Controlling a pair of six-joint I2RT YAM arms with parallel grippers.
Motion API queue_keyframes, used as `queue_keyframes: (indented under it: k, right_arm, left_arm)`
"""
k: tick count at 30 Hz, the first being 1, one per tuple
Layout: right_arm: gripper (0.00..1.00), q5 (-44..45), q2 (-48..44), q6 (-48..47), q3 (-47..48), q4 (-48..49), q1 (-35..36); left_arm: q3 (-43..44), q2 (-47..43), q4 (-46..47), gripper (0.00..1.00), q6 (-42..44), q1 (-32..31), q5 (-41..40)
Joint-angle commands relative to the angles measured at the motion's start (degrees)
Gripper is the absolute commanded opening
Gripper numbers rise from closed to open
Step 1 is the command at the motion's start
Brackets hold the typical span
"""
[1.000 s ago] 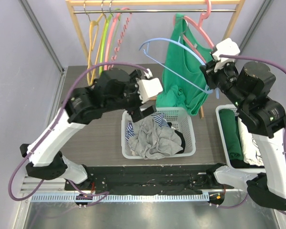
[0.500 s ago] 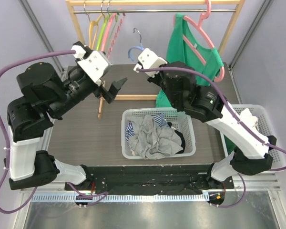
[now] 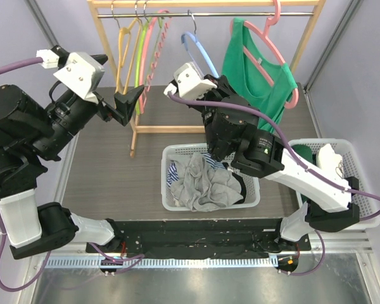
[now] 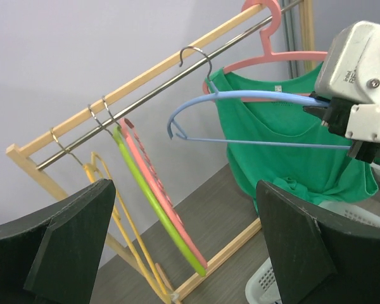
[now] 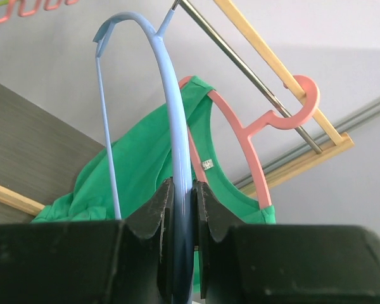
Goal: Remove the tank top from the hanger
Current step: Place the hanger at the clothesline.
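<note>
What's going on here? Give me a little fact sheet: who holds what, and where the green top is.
Right gripper: shut on the blue hanger, whose hook is at the rail
Left gripper: open, holding nothing
Tank top: green, hanging on the pink hanger on the rail
Basket: on the table, clothes inside

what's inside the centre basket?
Crumpled grey garment on top, a blue-striped piece at left, a black item at right. The basket bottom and anything beneath are covered.
</note>
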Motion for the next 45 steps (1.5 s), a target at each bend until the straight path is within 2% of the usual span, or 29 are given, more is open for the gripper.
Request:
queue_keyframes:
  k: [1,7,11,17,24,45]
  right_arm:
    - [0.01,2.01,0.95,-5.31,3.99,8.56,0.08]
    - [0.01,-2.64,2.8,-2.33,8.82,7.86,-0.79]
    - [0.01,-6.33,4.38,3.29,13.31,3.03,-3.16]
    - [0.01,-10.38,6.84,6.82,16.47,-0.93,-6.77]
    - [0.01,-13.98,8.69,9.45,17.09,-2.07,-10.81]
    - [0.01,-18.81,10.53,13.41,15.6,-2.34,-15.03]
  left_arm:
    - [-0.79,-1.5,3.37,0.98,-2.42,1.57,-0.73]
    - [-8.09,-3.69,6.88,1.0,-4.88,2.45,-5.11]
    - [-11.52,-4.31,8.55,1.0,-7.34,2.8,-8.63]
    - [-15.74,-5.72,7.42,0.99,-10.42,3.07,-6.8]
    - [-16.45,-7.03,7.15,1.0,-10.69,3.24,-6.97]
    - [-16.54,-8.35,6.53,1.0,-11.13,4.03,-6.0]
